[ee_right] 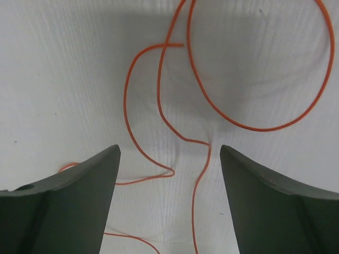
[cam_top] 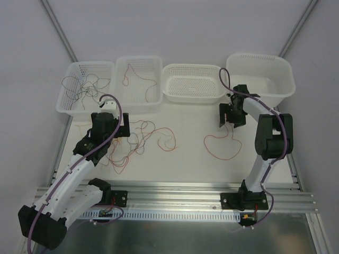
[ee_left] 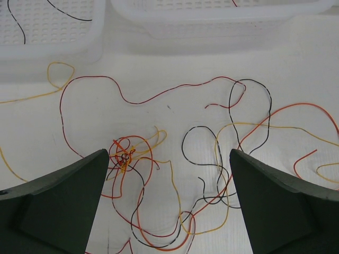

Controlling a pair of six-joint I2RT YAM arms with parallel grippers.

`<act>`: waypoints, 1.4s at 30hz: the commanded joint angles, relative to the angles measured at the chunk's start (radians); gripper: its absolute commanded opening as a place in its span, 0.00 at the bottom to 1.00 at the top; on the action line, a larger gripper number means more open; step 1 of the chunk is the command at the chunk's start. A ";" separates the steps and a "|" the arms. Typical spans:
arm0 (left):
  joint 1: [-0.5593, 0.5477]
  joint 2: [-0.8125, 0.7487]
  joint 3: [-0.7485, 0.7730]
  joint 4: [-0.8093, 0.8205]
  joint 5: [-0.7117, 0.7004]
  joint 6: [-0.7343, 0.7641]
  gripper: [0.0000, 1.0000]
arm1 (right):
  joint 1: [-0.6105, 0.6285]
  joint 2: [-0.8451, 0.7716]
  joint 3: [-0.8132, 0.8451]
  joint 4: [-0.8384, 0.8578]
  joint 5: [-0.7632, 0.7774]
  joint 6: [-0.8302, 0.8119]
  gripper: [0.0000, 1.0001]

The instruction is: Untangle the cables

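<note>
Two robot arms reach over a white worktop strewn with hair-thin cables.

On the left, the left hand hovers with its fingers spread wide, holding nothing. Just inside its left fingertip lies a tight knot of red and orange-yellow strands. From it, dark red, dark grey and orange-yellow loops sprawl between the fingers and out ahead of the hand. Beyond the hand stand white baskets, two of which hold a wire.

On the right, well apart from the tangle, the right hand is also spread wide and empty. A single bright red cable lies flat on the worktop beneath it. The cable winds between the fingers, then crosses itself ahead of the hand.

We judge the left side the riskier. If that hand closes near the knot, it could pinch several strands at once. A pull would then cinch the knot tighter, or drag the whole bundle along. On either side, wire this thin and flat could slip out between the closing fingers. A lifted strand could also catch on a basket rim.
</note>
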 commanded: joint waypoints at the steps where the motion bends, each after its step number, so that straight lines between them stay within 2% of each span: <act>1: 0.010 -0.022 -0.003 0.026 -0.050 -0.016 0.99 | 0.022 0.037 0.052 -0.040 0.019 -0.051 0.79; 6: 0.010 -0.020 -0.003 0.026 -0.042 -0.012 0.99 | 0.046 0.085 0.062 -0.047 0.029 -0.068 0.72; 8: 0.010 -0.022 -0.003 0.029 -0.045 -0.011 0.99 | 0.058 0.096 0.059 -0.048 0.034 -0.074 0.63; 9: 0.010 -0.022 -0.005 0.026 -0.045 -0.011 0.99 | 0.065 0.094 0.053 -0.048 0.038 -0.077 0.58; 10: 0.010 -0.023 -0.005 0.026 -0.045 -0.009 0.99 | 0.071 0.090 0.038 -0.048 0.045 -0.077 0.49; 12: 0.010 -0.023 -0.005 0.028 -0.042 -0.009 0.99 | 0.086 0.062 0.015 -0.036 0.057 -0.079 0.40; 13: 0.010 -0.019 -0.005 0.026 -0.041 -0.009 0.99 | 0.092 0.049 -0.008 -0.030 0.071 -0.079 0.32; 15: 0.012 -0.017 -0.003 0.026 -0.038 -0.008 0.99 | 0.104 0.009 -0.030 -0.025 0.075 -0.076 0.23; 18: 0.012 -0.016 -0.003 0.026 -0.036 -0.009 0.99 | 0.130 -0.063 -0.060 -0.028 0.115 -0.076 0.01; 25: 0.013 -0.007 -0.002 0.026 -0.022 -0.016 0.99 | 0.180 -0.235 -0.031 -0.112 0.160 -0.083 0.01; 30: 0.013 -0.003 -0.002 0.026 -0.007 -0.017 0.99 | 0.201 -0.306 0.099 -0.257 0.183 -0.099 0.01; 36: 0.013 0.006 -0.003 0.026 -0.004 -0.016 0.99 | 0.216 -0.341 0.363 -0.393 0.170 -0.105 0.01; 42: 0.013 0.021 -0.002 0.025 -0.001 -0.012 0.99 | 0.216 -0.328 0.637 -0.392 0.204 -0.128 0.01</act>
